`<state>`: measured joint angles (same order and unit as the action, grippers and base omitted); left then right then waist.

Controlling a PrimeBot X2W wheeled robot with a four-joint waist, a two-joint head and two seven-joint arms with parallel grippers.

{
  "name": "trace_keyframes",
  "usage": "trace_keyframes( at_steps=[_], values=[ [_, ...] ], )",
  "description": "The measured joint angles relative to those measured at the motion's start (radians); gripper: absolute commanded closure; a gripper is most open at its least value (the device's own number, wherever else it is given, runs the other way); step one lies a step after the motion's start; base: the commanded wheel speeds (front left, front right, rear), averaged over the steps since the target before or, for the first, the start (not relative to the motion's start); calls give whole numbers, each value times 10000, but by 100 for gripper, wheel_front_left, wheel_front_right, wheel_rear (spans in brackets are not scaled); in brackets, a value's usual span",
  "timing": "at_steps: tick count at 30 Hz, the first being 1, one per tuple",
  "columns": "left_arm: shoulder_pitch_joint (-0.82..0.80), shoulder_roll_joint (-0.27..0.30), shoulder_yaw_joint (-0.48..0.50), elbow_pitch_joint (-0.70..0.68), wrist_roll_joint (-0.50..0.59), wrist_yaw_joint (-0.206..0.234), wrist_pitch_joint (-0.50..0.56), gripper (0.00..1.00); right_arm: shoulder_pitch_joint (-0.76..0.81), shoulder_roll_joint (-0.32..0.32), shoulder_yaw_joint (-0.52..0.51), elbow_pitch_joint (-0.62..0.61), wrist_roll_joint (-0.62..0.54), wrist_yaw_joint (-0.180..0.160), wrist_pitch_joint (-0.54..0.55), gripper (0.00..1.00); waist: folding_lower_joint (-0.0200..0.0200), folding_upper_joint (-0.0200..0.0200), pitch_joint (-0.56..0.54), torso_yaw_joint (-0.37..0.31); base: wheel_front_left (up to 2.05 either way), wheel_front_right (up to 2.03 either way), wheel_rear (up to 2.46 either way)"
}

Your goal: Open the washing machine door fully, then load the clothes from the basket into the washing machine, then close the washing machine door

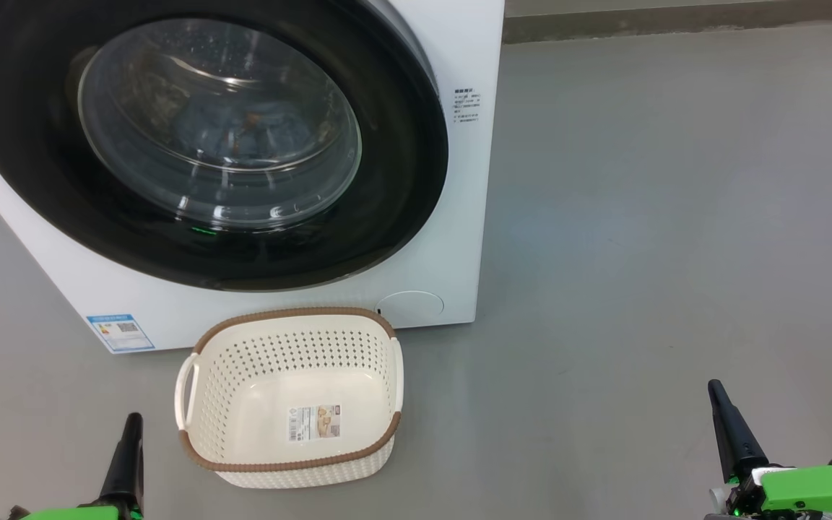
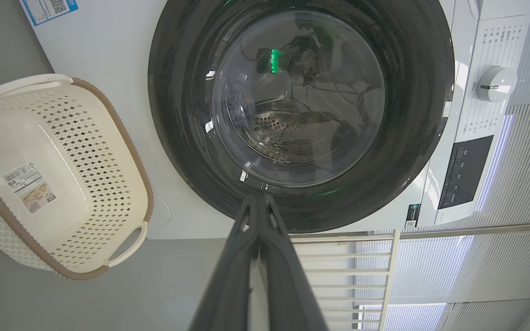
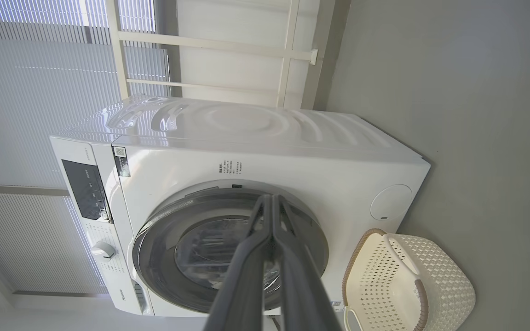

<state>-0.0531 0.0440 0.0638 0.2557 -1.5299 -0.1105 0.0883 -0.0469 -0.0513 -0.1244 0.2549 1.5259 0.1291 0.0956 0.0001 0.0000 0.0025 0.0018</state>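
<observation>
Head view, basket (image 1: 293, 397) between left claw (image 1: 131, 422) and right claw (image 1: 716, 390), both pressed together, touching nothing.

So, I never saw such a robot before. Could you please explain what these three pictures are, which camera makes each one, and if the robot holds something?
One picture comes from a camera on the robot's head, looking down at the grey floor. The dark pointed shapes at the bottom corners are its two hands: the left gripper and the right gripper. The other two pictures come from cameras on each wrist, looking along that hand's own fingers. Both pairs of fingers are pressed together and hold nothing.

In front stands a white washing machine with its round black door shut. Through the glass you can faintly see blue clothes inside the drum. On the floor before it sits a cream basket, empty except for a label sticker on its bottom.
</observation>
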Motion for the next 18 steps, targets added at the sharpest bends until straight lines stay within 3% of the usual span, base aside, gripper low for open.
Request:
trace_keyframes(
  at_steps=[7,18],
  values=[
    [-89,-61,113,69,-754,-84,173,100,-175,6,-61,130,773,0,88,100,0,0,6,-18,0,0,0],
    [-154,-63,134,77,-763,-86,173,100,-200,10,-73,142,802,0,88,100,0,0,6,-18,0,0,0]
  ],
)
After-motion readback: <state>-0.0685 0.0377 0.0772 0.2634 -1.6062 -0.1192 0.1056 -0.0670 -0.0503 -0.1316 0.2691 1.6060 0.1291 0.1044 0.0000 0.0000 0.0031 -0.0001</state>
